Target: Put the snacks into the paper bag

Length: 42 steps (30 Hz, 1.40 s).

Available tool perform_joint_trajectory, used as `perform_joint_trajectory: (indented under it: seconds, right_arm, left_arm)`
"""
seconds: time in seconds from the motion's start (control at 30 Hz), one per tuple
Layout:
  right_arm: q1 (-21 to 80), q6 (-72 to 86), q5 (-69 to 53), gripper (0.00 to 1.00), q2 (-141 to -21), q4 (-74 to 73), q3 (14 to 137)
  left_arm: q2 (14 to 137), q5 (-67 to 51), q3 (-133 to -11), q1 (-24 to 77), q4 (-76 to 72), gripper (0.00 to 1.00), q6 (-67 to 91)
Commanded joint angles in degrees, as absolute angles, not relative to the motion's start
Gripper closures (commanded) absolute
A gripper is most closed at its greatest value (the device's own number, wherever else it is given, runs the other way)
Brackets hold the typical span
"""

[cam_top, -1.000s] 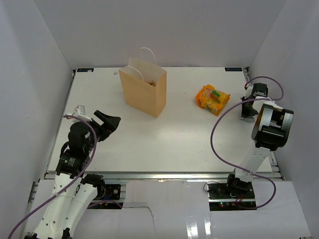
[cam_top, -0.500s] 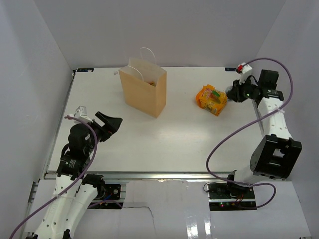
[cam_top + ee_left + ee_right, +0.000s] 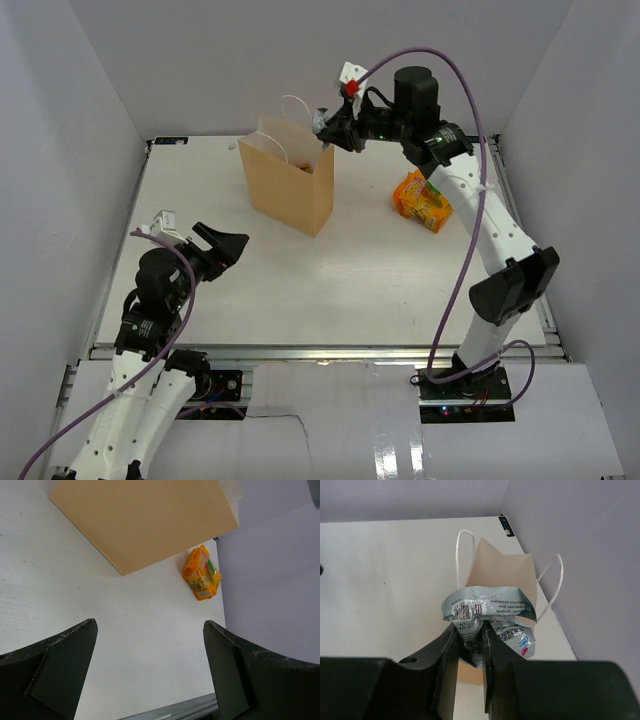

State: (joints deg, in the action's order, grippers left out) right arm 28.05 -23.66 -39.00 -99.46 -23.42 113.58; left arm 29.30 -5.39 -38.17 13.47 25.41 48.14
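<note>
One foil packet (image 3: 487, 605), silvery reverse side outward, with a barcode and a little blue-pink print. Thin and crinkled; judged very light, limp and somewhat slick. It is pinched at a crumpled edge between the closed fingers of the right gripper (image 3: 470, 636), over the open mouth of the paper bag (image 3: 290, 190).

Bag: tan kraft, crisp-creased, upright, with thin white loop handles. Likely to tip if nudged.

One orange-yellow pouch (image 3: 425, 200), glossy and puffy, lies on the white table (image 3: 330, 290) to the right of the bag. Best taken by a flat seam edge.

Left gripper (image 3: 150, 625): jaws wide, holding nothing, hovering well apart from the bag.
</note>
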Motion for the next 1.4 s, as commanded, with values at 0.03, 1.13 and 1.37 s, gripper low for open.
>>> perform_joint_trajectory:
  seconds: [0.03,1.13,1.37]
  right_arm:
    - [31.4,-14.4,-31.6,0.92,-108.5,-17.9,122.2]
    - [23.6,-22.0,20.2,0.04,-104.0,-31.8,91.7]
    - [22.9,-27.8,21.6,0.05,-112.7,-29.7,92.0]
  left_arm:
    - [26.8,-6.2,-38.1,13.4,25.7,0.03,48.9]
    - [28.0,-7.9,-35.4,13.4,23.0,0.02,48.5]
    - [30.8,-8.8,-35.9,13.4,21.4,0.02,47.8]
